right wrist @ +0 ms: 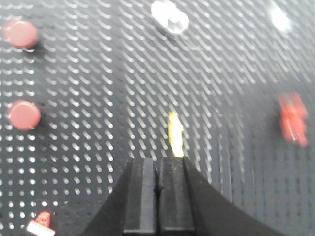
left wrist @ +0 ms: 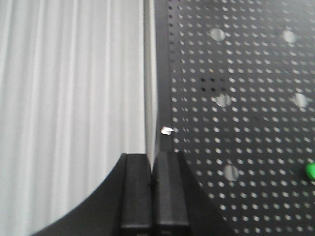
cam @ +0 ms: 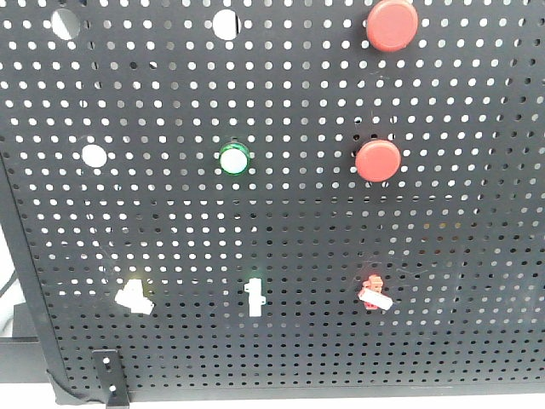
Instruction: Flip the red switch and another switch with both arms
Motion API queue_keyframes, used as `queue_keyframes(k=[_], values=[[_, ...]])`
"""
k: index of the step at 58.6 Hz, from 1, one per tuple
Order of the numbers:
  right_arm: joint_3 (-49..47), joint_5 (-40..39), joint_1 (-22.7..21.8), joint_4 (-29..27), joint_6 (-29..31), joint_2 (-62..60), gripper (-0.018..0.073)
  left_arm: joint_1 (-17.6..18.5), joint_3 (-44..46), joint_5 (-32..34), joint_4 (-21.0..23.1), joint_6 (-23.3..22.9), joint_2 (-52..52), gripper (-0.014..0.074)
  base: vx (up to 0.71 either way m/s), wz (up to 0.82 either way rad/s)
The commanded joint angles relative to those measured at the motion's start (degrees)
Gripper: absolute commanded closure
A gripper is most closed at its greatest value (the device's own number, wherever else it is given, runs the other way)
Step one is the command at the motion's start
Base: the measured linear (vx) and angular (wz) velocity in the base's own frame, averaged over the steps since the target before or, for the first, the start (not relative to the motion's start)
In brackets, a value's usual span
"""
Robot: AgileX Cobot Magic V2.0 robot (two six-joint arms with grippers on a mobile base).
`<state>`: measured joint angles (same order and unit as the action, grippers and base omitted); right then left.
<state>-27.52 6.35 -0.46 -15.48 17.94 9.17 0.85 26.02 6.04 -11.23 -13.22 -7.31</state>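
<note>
Red switch (cam: 373,291): mounted low on the right part of the black pegboard (cam: 477,256), below the round red push buttons (cam: 377,160). Its white lever tip slants down and to the right in the front view. Same row, far left: the yellow switch (cam: 134,294) with a whitish lever. The green-based toggle (cam: 254,296) sits between the two. Neither arm shows in the front view, and both levers are untouched.

Right arm: the right pincer (right wrist: 157,162) has its fingers pressed together and holds nothing. From its tips the red switch lies off to the left and low, well apart, near the bottom-left corner of the right wrist view and not in line with the tips. Just ahead of the tips stands a blurred upright yellow piece (right wrist: 174,133), too smeared to identify.

Left arm: the left pincer (left wrist: 151,157) is also pressed together and empty. Its tips line up with the board's left edge, with the white curtain (left wrist: 69,98) to their left and bare holes ahead and to the right. The yellow switch is not in the left wrist view, so I cannot tell its bearing from these tips.

Judgement: by side of the board, the right arm is nearer the red switch and the left arm nearer the yellow one. The coming move turns on the sideways offset. The right pincer must shift left and down to meet the lever, then push along the lever's slant. Neither toggle has begun.
</note>
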Motion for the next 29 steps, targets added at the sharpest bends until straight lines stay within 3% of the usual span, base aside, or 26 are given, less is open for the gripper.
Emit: queue_keyframes(k=[1, 14, 29], values=[[-4.7, -1.4, -0.3, 3.3, 0.6, 6.6, 0.0531, -0.1, 6.3, -6.0, 0.4, -0.7, -6.9, 0.0594, 0.0, 0.0], [-5.0, -4.2, -0.3, 2.1, -0.7, 16.6, 0.0531, -0.1, 7.2, -11.9, 0.4, -0.8, -16.7, 0.0594, 0.0, 0.0], [-5.0, -5.0, -0.3, 2.1, -0.6, 19.3, 0.0531, 1.6, 7.2, -4.4, 2.5, -0.8, -21.2, 0.0594, 0.0, 0.0]])
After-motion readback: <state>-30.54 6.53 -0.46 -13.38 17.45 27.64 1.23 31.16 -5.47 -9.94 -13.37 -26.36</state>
